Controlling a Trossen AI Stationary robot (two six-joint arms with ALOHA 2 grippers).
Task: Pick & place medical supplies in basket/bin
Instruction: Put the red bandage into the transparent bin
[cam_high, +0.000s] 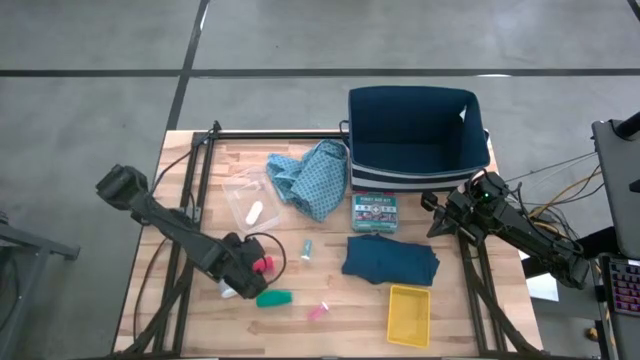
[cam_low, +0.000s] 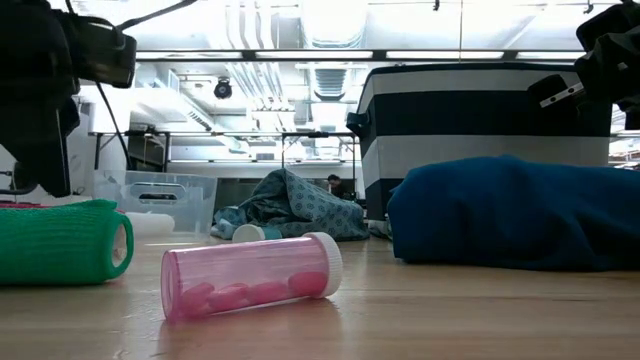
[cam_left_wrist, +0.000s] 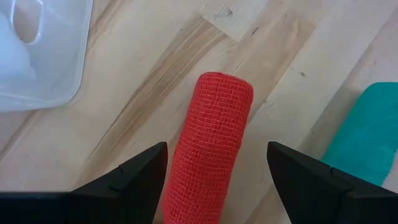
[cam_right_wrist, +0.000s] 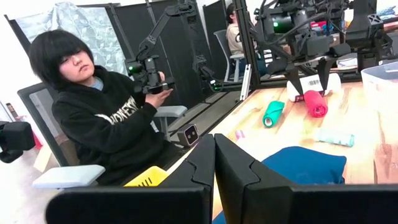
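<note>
A red cylinder (cam_left_wrist: 214, 143) lies on its side on the wood, and my left gripper (cam_left_wrist: 216, 148) is open with one finger on either side of it, touching nothing. In the high view my left gripper (cam_high: 248, 263) is at the table's near left, with the red cylinder (cam_high: 266, 264) beside it. A green cylinder (cam_high: 273, 298), a white pill bottle (cam_high: 228, 290) and a pink vial (cam_high: 318, 312) lie nearby. The light-blue patterned cloth (cam_high: 310, 176) lies in a crumpled heap and the dark teal folded cloth (cam_high: 390, 258) rests flat on the table. My right gripper (cam_high: 438, 215) is shut and hovers by the basket's near right corner.
A navy basket (cam_high: 470, 150) stands at the far right. A small printed box (cam_high: 375, 212), a yellow tray (cam_high: 409, 312), a clear plastic box (cam_high: 250, 205) and a small teal cylinder (cam_high: 307, 248) also lie on the table. A seated person (cam_right_wrist: 102, 118) shows beyond the table.
</note>
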